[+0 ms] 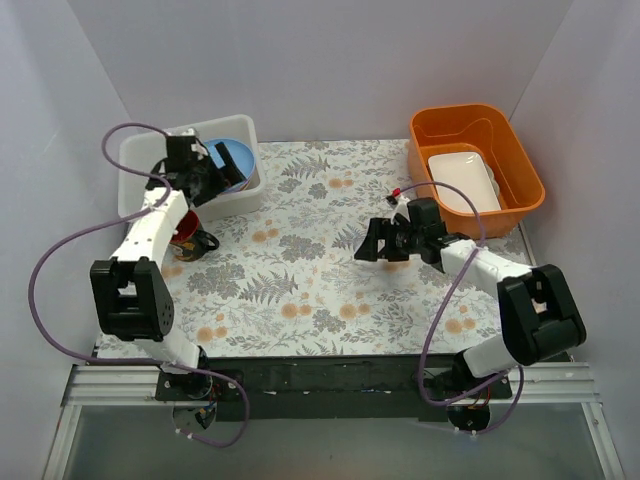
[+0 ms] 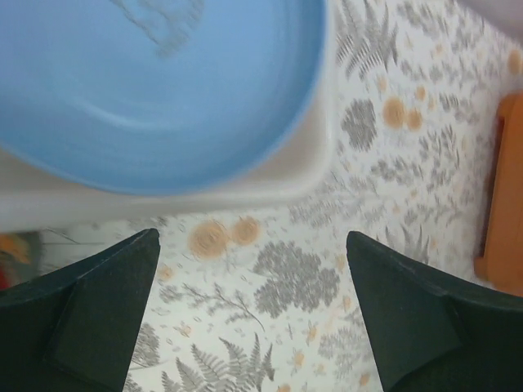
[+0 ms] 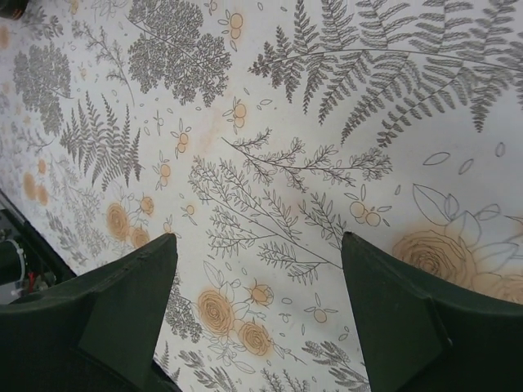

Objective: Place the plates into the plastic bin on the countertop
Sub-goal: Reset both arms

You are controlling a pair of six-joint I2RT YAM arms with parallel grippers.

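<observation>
Right arm: it reached over the countertop (image 1: pixel 300 285), well to the right of the plastic bin (image 1: pixel 236 203) and nearer the arm bases than the bin.
Right gripper (image 1: pixel 372 245): its jaws were spread wide with nothing between them. The right wrist view showed only fern and flower print between the two dark fingers (image 3: pixel 122 318). Its tips pointed back towards the bin's side of the countertop.
Red mug (image 1: pixel 188 238): it stood on the countertop just in front of the bin's near wall, partly hidden under the left arm.
Left gripper (image 1: pixel 212 176): it hung over the bin's near edge with its jaws spread wide and holding nothing. In the left wrist view the bin's pale rim (image 2: pixel 286 175) and the printed surface lay between the fingers (image 2: pixel 106 302).
Plastic bin: white and translucent, it sat at the far left corner of the countertop.
Light blue plate (image 1: pixel 232 158): it lay inside the bin, towards its right end, apart from both fingers. Whether it was flat or tilted I could not tell.
Orange tub (image 1: pixel 522 160): it stood well to the right of the bin, at the far right corner.
White rectangular dish (image 1: pixel 462 180): it lay inside the orange tub, well apart from the bin.
</observation>
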